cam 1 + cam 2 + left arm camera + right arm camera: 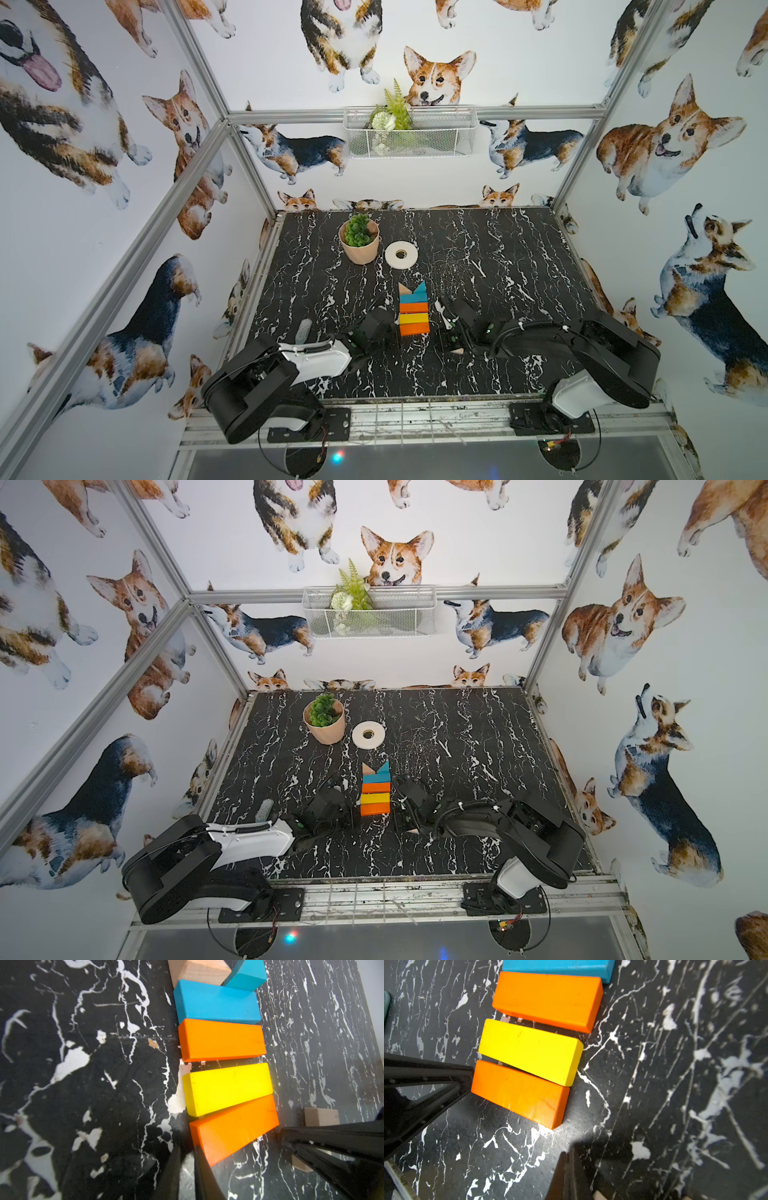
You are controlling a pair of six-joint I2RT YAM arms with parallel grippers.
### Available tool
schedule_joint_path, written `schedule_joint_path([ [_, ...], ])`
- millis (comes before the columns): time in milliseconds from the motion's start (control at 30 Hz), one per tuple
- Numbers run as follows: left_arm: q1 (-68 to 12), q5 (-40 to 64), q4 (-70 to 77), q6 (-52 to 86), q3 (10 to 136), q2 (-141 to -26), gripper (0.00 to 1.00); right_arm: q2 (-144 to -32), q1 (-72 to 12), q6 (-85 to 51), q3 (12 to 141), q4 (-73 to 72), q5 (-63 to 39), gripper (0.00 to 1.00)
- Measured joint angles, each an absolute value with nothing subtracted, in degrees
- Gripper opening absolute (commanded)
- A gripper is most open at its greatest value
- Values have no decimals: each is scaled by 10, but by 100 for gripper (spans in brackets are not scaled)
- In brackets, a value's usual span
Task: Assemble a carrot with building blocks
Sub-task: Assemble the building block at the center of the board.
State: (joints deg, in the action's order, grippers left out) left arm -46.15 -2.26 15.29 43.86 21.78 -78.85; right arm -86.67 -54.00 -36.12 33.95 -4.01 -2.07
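Here the carrot (pixel 413 309), a flat column of wooden blocks running from a plain-wood and a teal triangle through a teal bar to orange, yellow and orange bars, lies on the black marbled table (pixel 519 257) between the two arms. The left gripper (pixel 187 1148) has its jaws only a slit apart with nothing in them, one finger tip against the end of the skewed nearest orange bar (pixel 232 1126). The right gripper (pixel 568 1154) is closed tight and empty, and a small plain-wood rectangle (pixel 321 1116) lies just beside it, apart from the column.
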Motion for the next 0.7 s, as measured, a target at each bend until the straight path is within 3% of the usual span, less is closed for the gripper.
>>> schedule_joint_path([
  [100,-462,-29,141,437,215,-778,18,-846,-540,-361,338,-31,-20,9],
  [300,-462,-51,84,437,201,-721,21,-749,-540,-359,335,45,14,31],
  [700,-470,-50,49,439,185,-668,22,-568,-501,-390,266,208,92,46],
])
